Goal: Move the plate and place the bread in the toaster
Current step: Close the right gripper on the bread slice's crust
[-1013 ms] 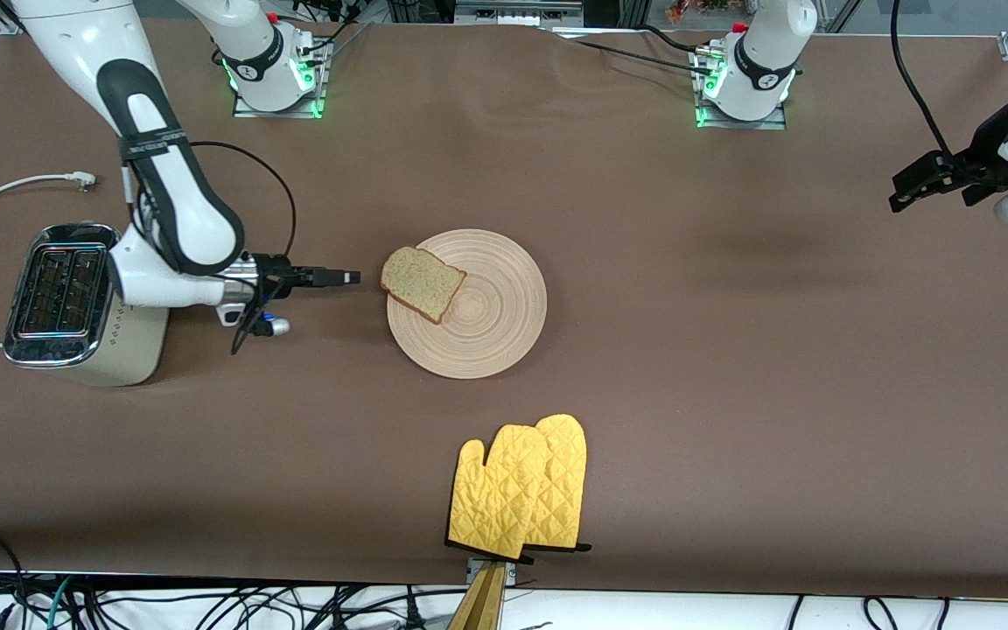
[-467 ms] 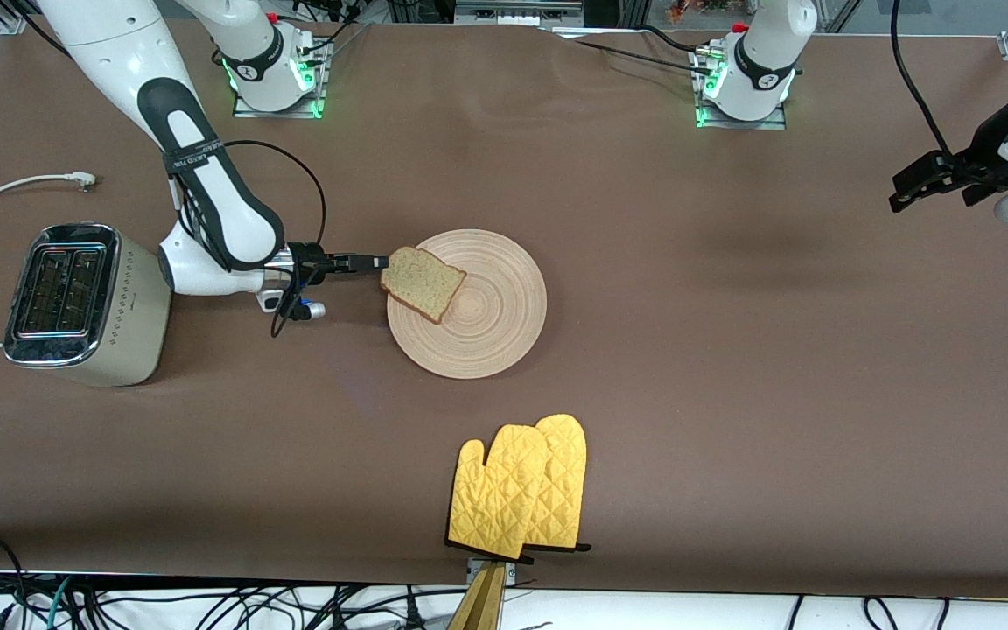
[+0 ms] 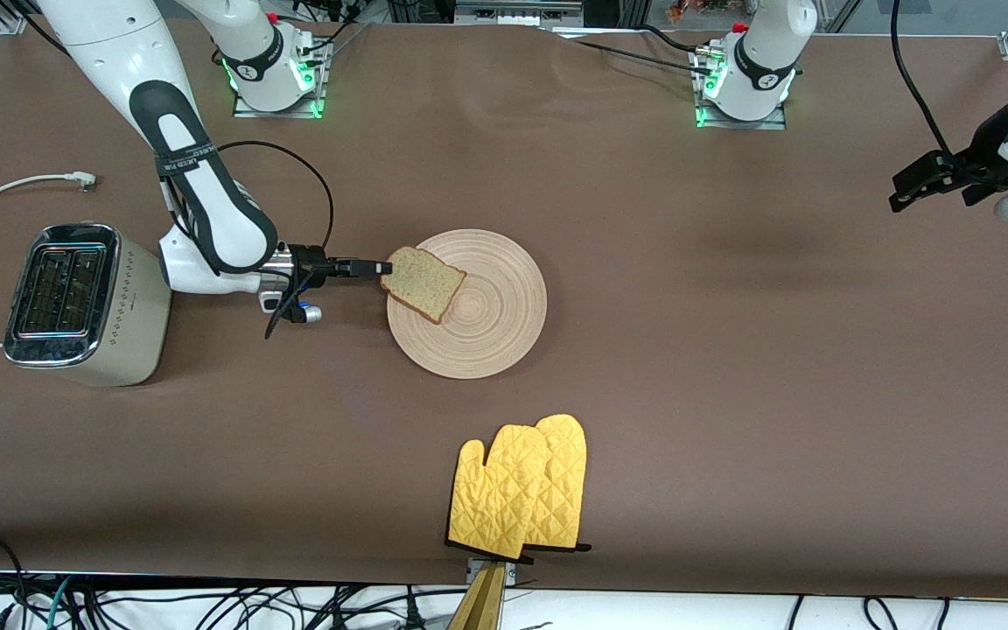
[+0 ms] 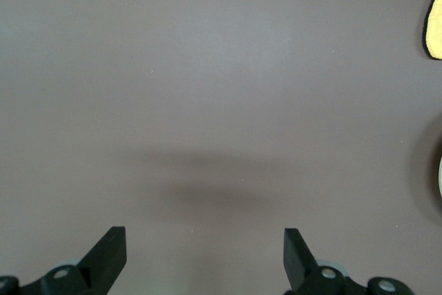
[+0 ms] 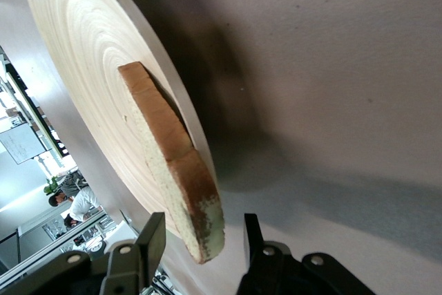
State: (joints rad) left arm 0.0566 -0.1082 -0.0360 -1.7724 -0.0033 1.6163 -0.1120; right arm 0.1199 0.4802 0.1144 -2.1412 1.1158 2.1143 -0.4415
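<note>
at the plate's (image 3: 478, 324) edge, the bread's (image 3: 423, 283) corner is straddled by the right gripper (image 3: 379, 268), fingers not yet touching. off at its own end, the left gripper (image 3: 906, 188) is held wide open and empty.

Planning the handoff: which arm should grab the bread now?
Right. The right gripper already has its fingers either side of the bread edge overhanging the plate; the left gripper waits open at the table's end.

Right tool (image 3: 384, 268) low, horizontal, fingers parted, left tool (image 4: 205, 257) raised, fingers spread, waiting
</note>
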